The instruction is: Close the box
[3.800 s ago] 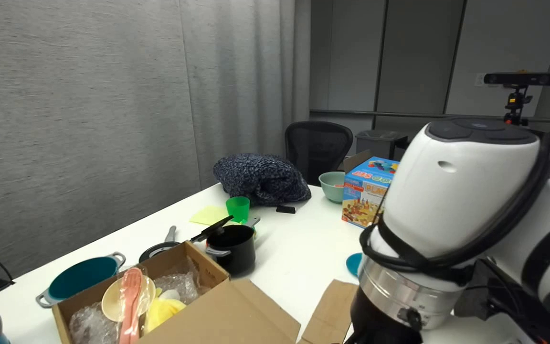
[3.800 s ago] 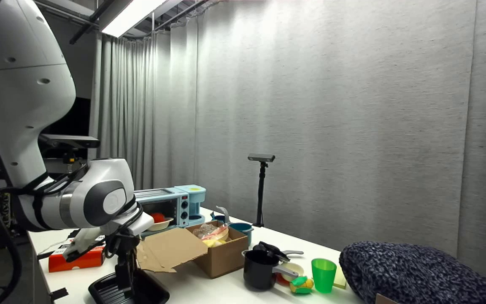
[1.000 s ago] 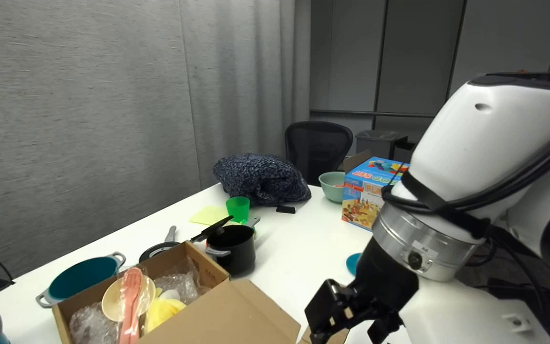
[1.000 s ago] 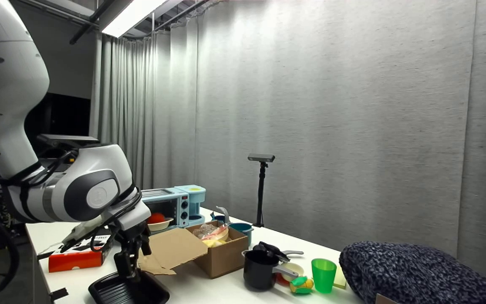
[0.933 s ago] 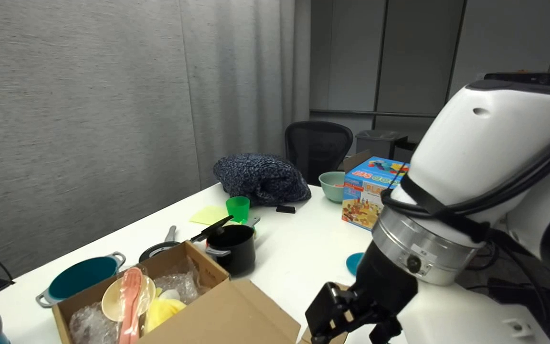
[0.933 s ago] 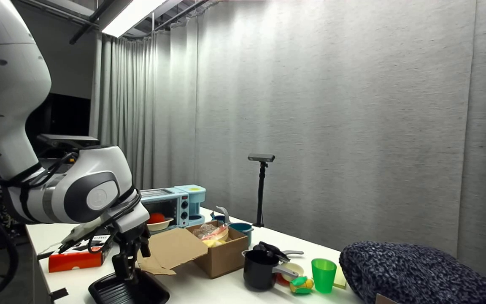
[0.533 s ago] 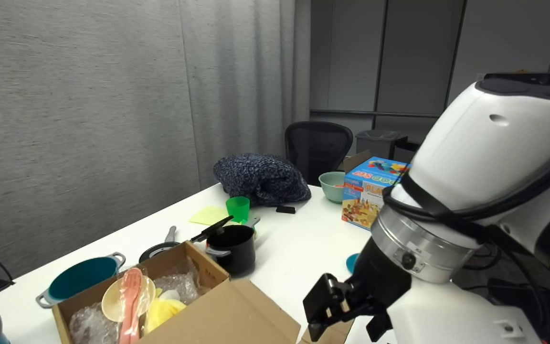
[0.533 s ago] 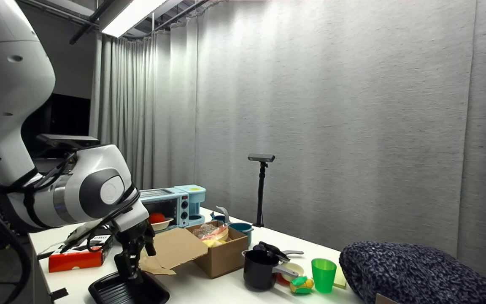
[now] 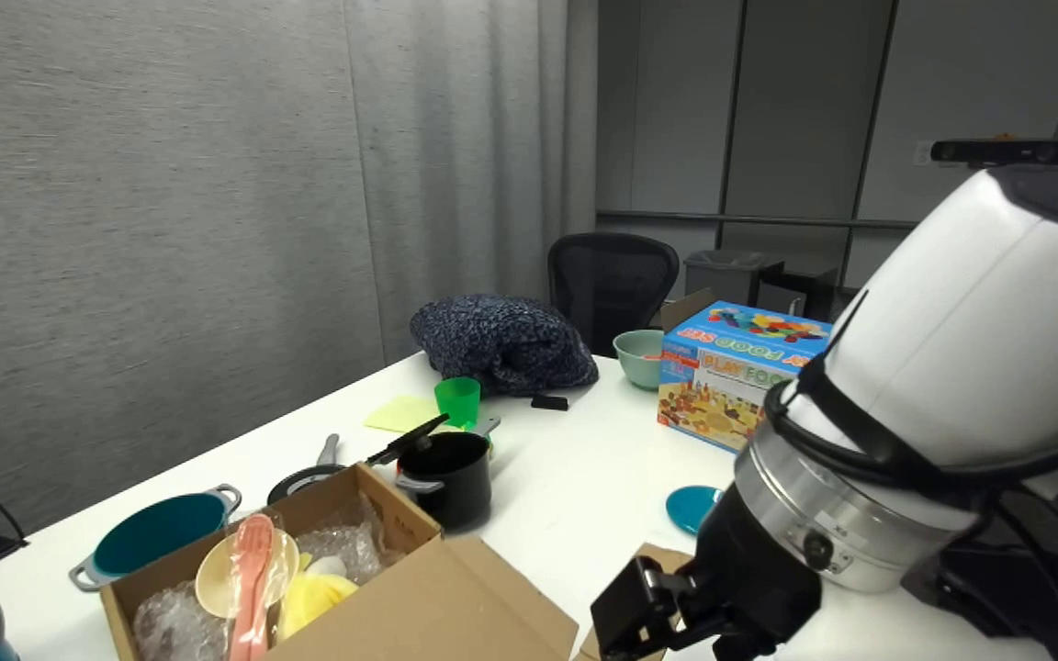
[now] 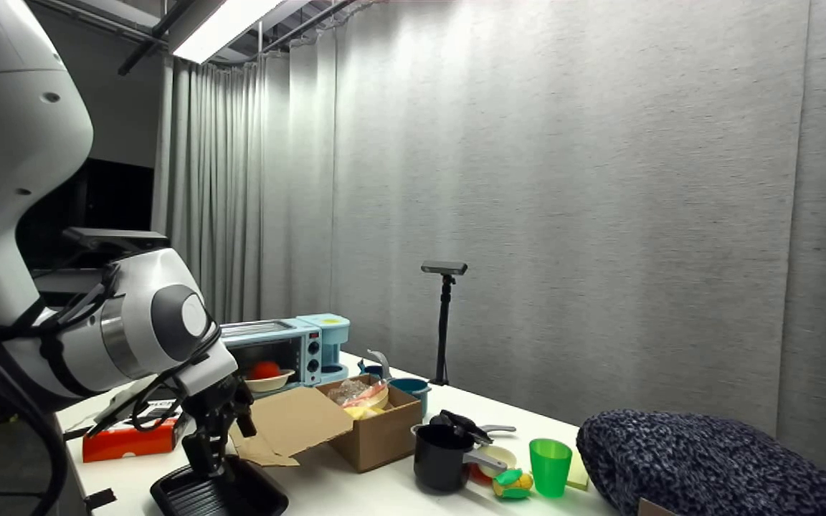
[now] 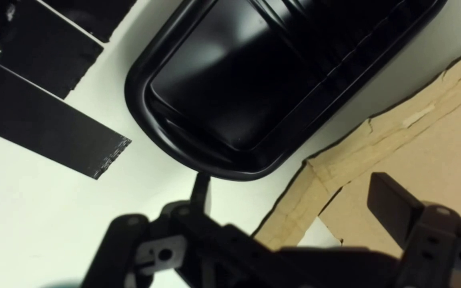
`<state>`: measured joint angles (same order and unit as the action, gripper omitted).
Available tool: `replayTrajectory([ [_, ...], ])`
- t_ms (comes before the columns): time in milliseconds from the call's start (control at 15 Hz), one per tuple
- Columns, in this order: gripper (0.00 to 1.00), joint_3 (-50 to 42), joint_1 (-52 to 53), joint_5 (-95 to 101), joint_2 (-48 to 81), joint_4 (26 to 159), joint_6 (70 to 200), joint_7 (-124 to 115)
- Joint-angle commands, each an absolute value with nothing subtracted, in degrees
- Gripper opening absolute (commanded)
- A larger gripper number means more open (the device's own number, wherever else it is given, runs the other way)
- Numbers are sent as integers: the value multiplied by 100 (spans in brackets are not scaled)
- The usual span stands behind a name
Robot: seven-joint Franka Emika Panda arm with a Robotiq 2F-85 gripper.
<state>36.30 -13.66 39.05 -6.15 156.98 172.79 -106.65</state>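
Wrist view, black tray (image 11: pixel 250 84) (glossy) near box flap (image 11: pixel 426 156), black strips (image 11: pixel 48 122)

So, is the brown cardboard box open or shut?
Open: the box has a wide flap spread outward, and yellow contents show inside in both exterior views.

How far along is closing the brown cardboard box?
Done: none visible; pink wrapped utensils show inside the open brown cardboard box.
In hand: the black gripper hangs open near the wide tan cardboard flap, gripping nothing.
Left: likely folding that outspread flap over the opening.
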Motion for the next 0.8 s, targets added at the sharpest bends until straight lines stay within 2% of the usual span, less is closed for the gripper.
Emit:
replayTrajectory([
  [0, 100, 3923, -1693, 4714, -606, 15579, 17097, -11335],
  [200, 100, 4036, -1839, 5399, -541, 15479, 16890, -11846],
  [267, 75, 4062, -1874, 5628, -506, 15442, 16820, -12019],
  [333, 74, 4082, -1897, 5854, -464, 15398, 16742, -12184],
  [733, 27, 4054, -1855, 7051, -124, 15082, 16365, -13152],
])
